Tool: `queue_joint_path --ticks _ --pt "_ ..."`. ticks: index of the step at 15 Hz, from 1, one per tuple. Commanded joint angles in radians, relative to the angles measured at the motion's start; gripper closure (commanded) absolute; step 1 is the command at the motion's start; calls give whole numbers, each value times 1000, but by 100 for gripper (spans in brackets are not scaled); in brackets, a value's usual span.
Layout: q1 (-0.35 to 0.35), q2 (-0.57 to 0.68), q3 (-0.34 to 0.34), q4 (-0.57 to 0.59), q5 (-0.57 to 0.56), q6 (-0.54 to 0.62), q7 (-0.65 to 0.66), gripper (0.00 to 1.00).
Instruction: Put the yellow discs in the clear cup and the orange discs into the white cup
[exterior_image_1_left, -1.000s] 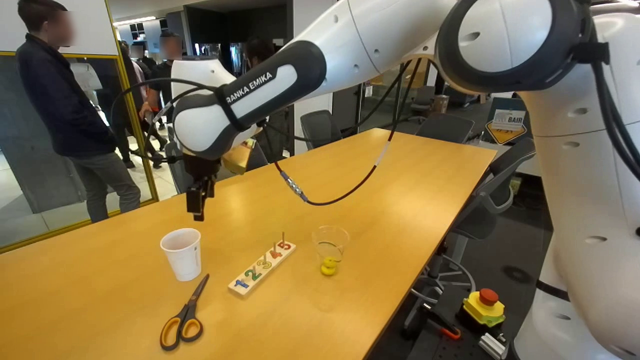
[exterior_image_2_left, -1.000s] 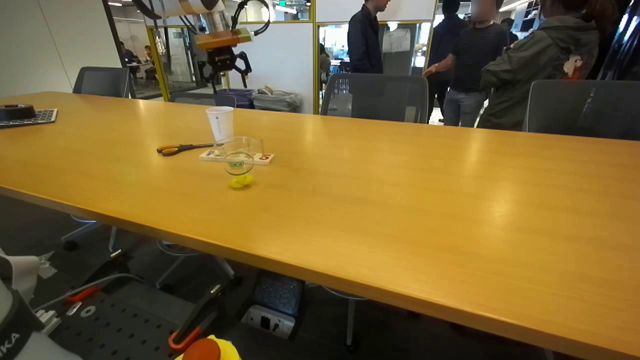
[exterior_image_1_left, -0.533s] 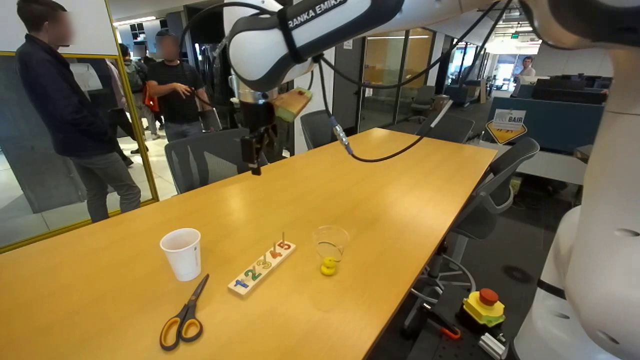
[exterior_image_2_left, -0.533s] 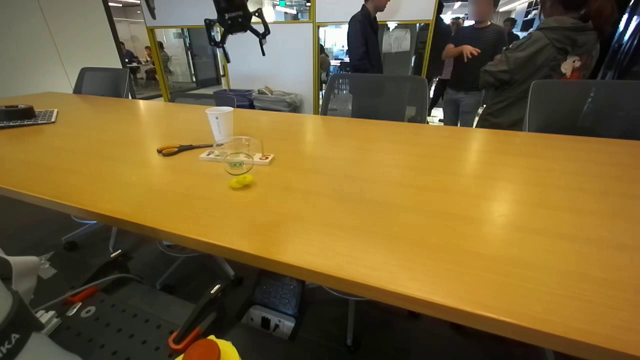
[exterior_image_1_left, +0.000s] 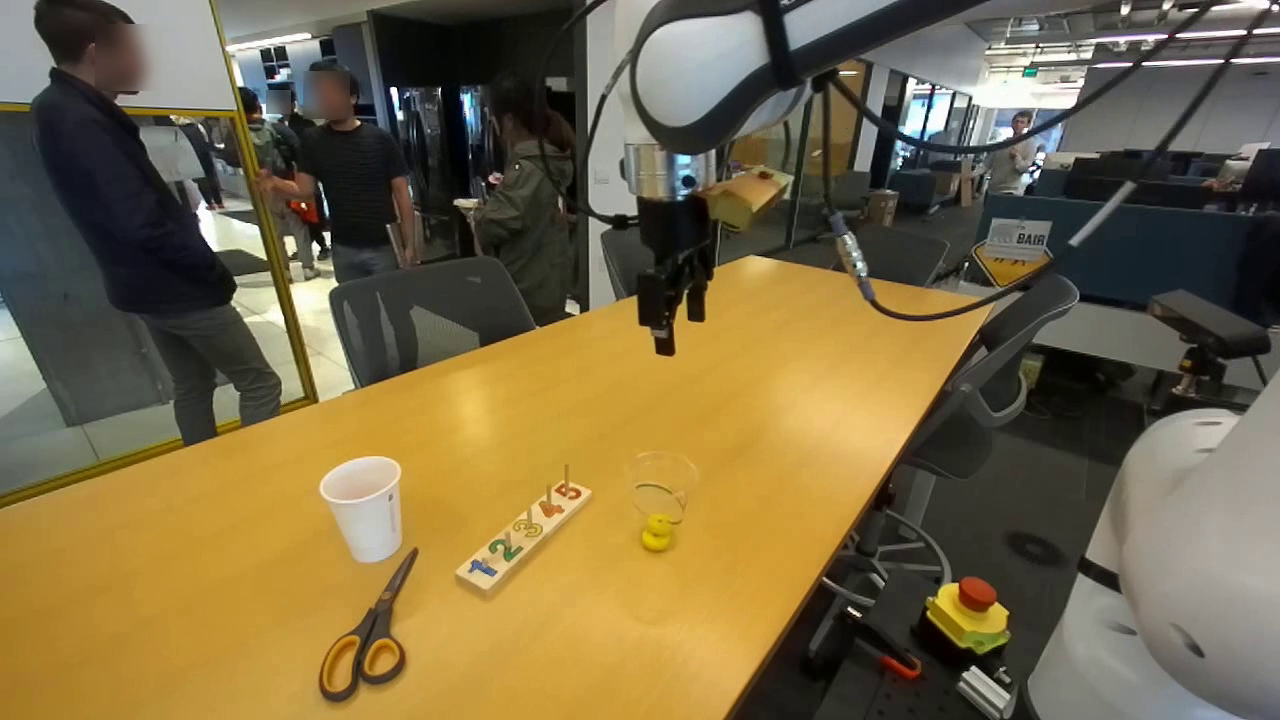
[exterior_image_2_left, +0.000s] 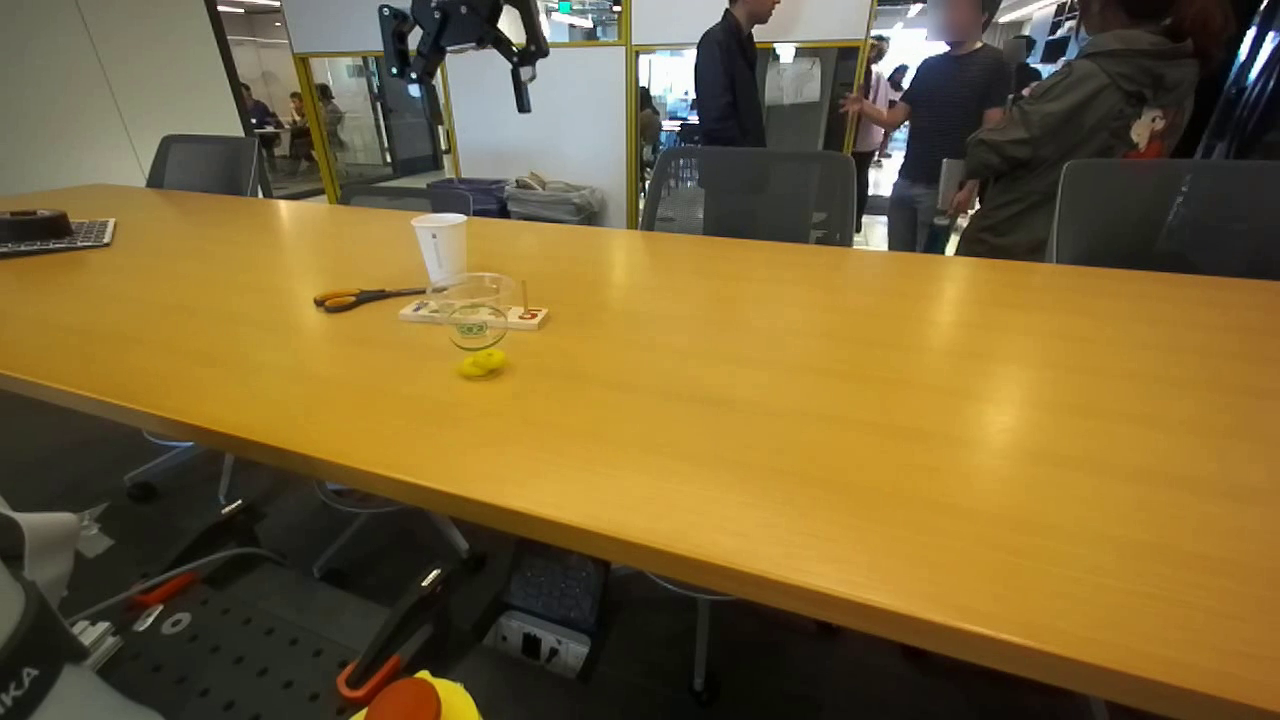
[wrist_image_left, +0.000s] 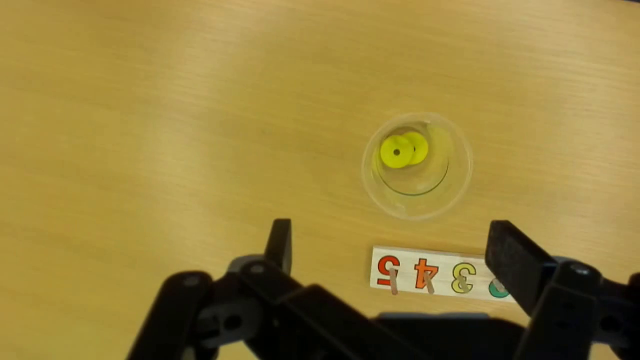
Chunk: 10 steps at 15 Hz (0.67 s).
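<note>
I've got my arm (exterior_image_1_left: 700, 75) stretched over the table (exterior_image_1_left: 790, 400), wrist bent so the gripper (exterior_image_1_left: 680, 329) points down, well above the surface, jaws parted wide. My wrist view puts the clear cup (wrist_image_left: 430, 180) below and ahead of the jaws, yellow discs (wrist_image_left: 406, 150) overlapping inside it. The white cup (exterior_image_1_left: 367, 520) is below gripper level too, across the numbered board (exterior_image_1_left: 524, 538) from the clear cup.

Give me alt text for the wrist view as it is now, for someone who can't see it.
Two overlapping yellow discs show at the bottom of a clear cup on a wood-grain tabletop, seen from above. Along the lower edge, the open gripper holds nothing and hides one end of a pale numbered peg strip.
</note>
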<state>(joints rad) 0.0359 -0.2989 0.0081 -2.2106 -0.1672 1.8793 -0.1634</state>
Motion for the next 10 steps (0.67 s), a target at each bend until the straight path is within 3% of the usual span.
queue_joint_path --ticks 1,5,10 --pt "-19 -250 -56 -189 89 0 -13 0" --pt "-44 -469 -101 -320 112 -60 -2 0" --pt "-50 -611 -108 -396 106 -121 2 0"
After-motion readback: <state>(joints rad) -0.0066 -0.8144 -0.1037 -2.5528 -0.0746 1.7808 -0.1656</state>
